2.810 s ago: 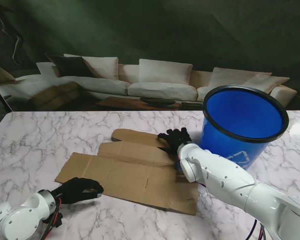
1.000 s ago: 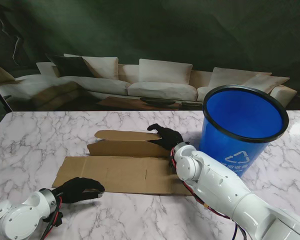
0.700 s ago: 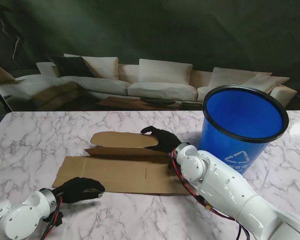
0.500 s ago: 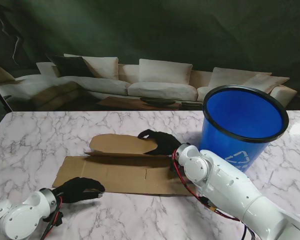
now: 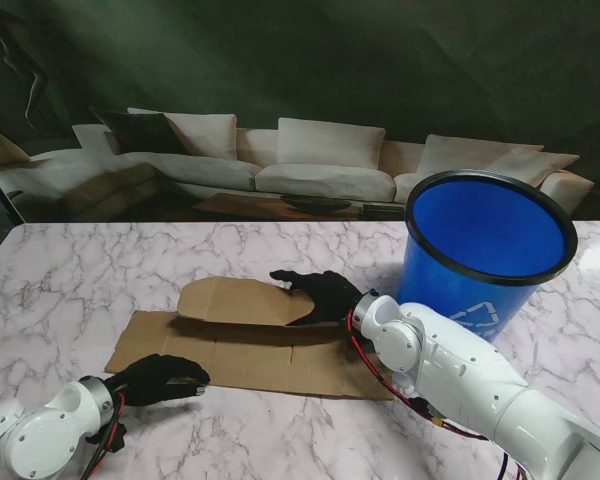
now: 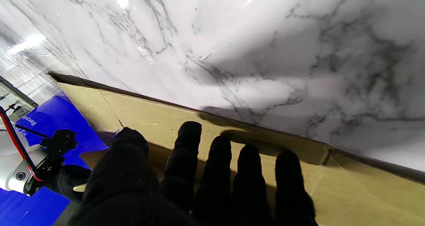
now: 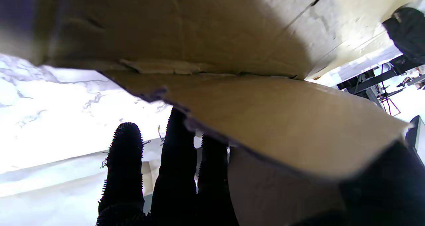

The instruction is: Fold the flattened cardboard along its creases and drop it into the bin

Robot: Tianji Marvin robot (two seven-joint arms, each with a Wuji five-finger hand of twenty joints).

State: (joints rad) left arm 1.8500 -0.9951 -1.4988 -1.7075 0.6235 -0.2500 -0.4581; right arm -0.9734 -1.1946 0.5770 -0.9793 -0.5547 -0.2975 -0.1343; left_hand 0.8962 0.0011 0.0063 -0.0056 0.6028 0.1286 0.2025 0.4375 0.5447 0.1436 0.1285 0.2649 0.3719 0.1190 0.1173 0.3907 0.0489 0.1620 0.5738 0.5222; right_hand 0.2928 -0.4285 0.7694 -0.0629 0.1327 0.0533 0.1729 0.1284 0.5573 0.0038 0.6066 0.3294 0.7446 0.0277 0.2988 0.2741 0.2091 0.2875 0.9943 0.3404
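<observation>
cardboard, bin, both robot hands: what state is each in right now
cardboard: partly folded, far flap tipped over toward me, rest flat.
bin: upright, nothing visible inside.
right robot hand: gripping the flap.
left robot hand: fingers flat on the near left corner.

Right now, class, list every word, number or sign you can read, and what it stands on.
Recycling arrows symbol, white: on the side of the blue bin.
Small white print on the bin in the left wrist view: cut off, but starts "Recy".
Cardboard: no print visible.

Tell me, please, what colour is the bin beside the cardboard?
Bright blue with a black rim; the bin shows best in the stand view.
</observation>
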